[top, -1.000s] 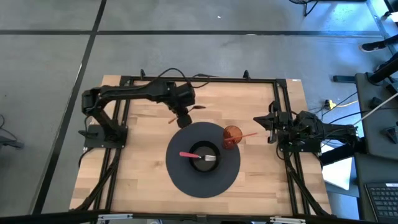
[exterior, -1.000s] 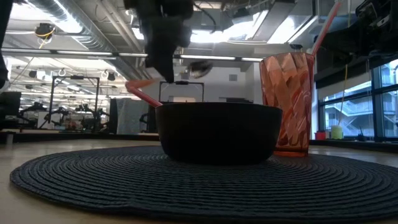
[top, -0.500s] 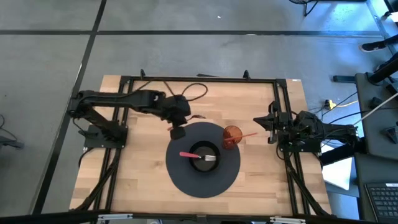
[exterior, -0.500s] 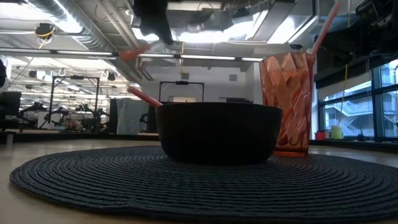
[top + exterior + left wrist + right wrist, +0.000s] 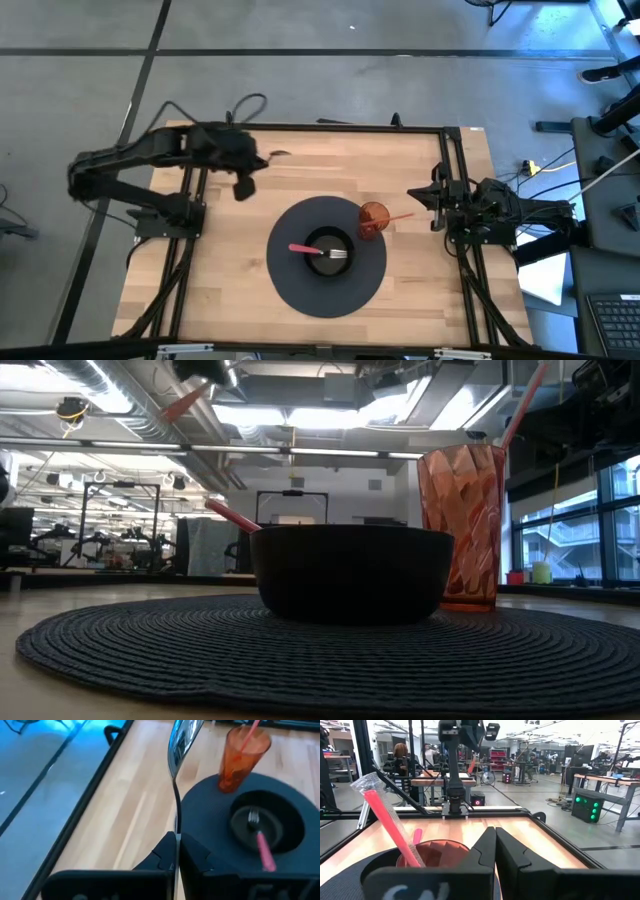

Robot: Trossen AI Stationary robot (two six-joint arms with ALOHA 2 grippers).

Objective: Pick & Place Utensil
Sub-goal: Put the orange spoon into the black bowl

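My left gripper (image 5: pixel 243 187) hangs high over the table's far left part, shut on a spoon (image 5: pixel 278 155). The spoon's shiny metal bowl (image 5: pixel 182 740) sticks out past the fingers. Its reddish handle (image 5: pixel 185 402) slants down below the gripper in the low view. A black bowl (image 5: pixel 328 250) stands on a dark round woven mat (image 5: pixel 300 290), and a pink-handled fork (image 5: pixel 310 249) lies in it. An orange cup (image 5: pixel 373 218) with a pink straw stands on the mat's far right edge. My right gripper (image 5: pixel 415 193) waits shut at the right edge, level. My left gripper pinches the spoon's thin metal stem (image 5: pixel 175 820) between its two shut fingers, just below the spoon's bowl. The spoon is lifted clear of the table, with its bowl end standing out beyond the fingertips and its handle hanging on the other side.
A black frame (image 5: pixel 320 128) runs around the wooden table top. Bare wood (image 5: pixel 230 250) lies to the left of the mat. The right wrist view sees the cup (image 5: pixel 432 852) close ahead, with other workbenches and people in the room beyond.
My left gripper has risen and drawn back from above the mat's far edge toward the table's far left corner, staying shut and carrying the spoon with it. In the low view the spoon's handle has climbed from just above the bowl's rim to the top of the picture.
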